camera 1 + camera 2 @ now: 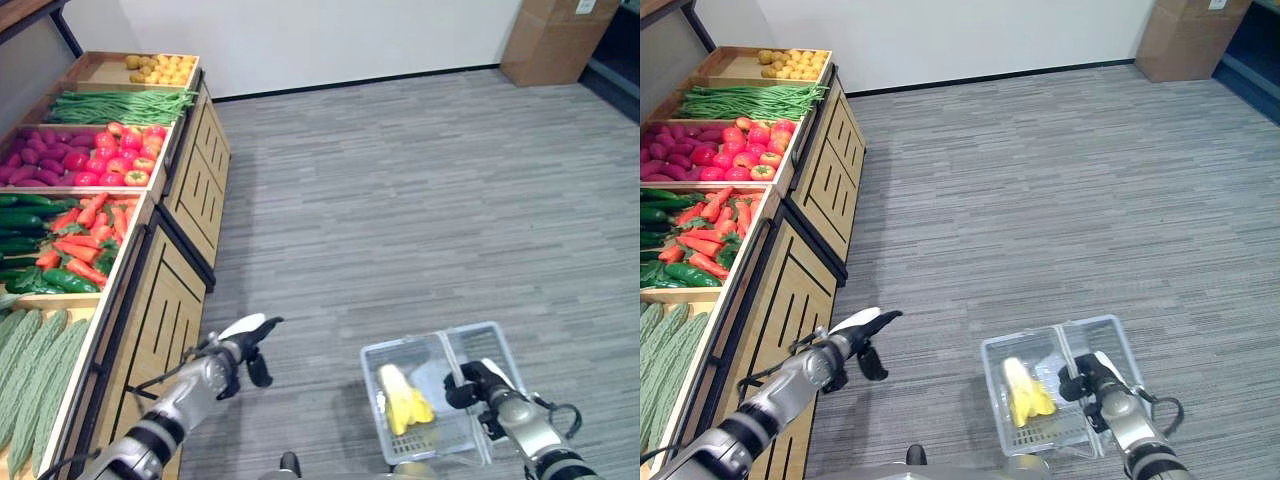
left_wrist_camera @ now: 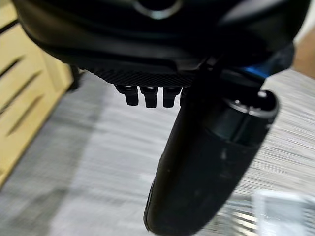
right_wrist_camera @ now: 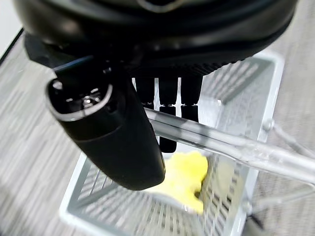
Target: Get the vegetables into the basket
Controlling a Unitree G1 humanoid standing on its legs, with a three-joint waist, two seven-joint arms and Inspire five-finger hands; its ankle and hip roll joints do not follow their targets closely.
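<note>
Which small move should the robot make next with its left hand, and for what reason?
Probably swing the left hand toward the produce stand and reach for a carrot. That hand hangs free over the floor with nothing in it, while the right hand grips the handle of the basket, which holds just one yellow item.

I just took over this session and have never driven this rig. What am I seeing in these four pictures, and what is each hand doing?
The two wide pictures come from the humanoid's head camera, looking down. The two close ones come from cameras on its wrists.

The right hand is curled round the clear handle of a pale basket that holds a yellow vegetable.

The left hand holds nothing; its fingers are relaxed above the grey floor, beside the wooden produce stand.

The stand's crates hold carrots, tomatoes, green beans and cucumbers.
</note>
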